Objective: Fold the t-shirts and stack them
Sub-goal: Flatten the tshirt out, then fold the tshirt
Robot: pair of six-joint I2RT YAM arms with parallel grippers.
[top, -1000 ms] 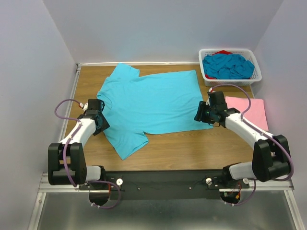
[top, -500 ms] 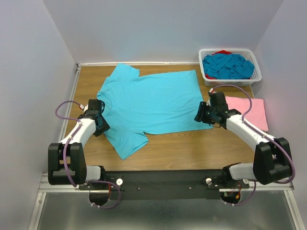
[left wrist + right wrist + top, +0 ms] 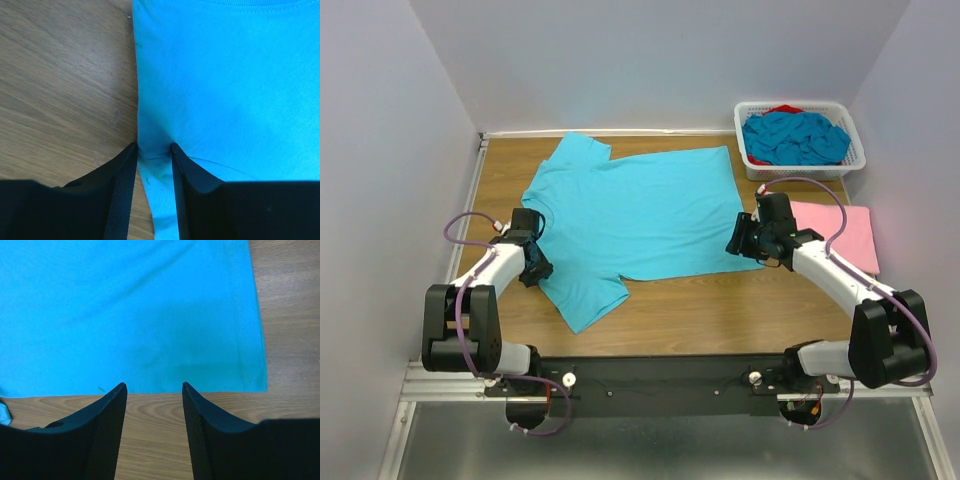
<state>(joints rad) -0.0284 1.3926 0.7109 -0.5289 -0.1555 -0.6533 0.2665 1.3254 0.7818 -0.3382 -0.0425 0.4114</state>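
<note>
A turquoise t-shirt point(image 3: 640, 215) lies spread flat on the wooden table, neck to the left and hem to the right. My left gripper point(image 3: 535, 272) is low at the shirt's left edge by the near sleeve. In the left wrist view its jaws point(image 3: 152, 146) stand partly closed, astride the cloth edge point(image 3: 225, 90), with a small wrinkle at the tips. My right gripper point(image 3: 735, 243) is open and empty a little above the shirt's near right corner point(image 3: 125, 315); it also shows in the right wrist view point(image 3: 154, 385). A folded pale pink t-shirt point(image 3: 835, 232) lies at the right.
A white lattice basket point(image 3: 790, 104) stands at the back right, holding a heap of turquoise shirts point(image 3: 795, 138) and a bit of red cloth point(image 3: 783, 109). Grey walls close in the table on the left, back and right.
My left gripper has moved nearer and slightly right along the shirt's left edge, onto the cloth by the near sleeve. My right gripper has hardly moved.
</note>
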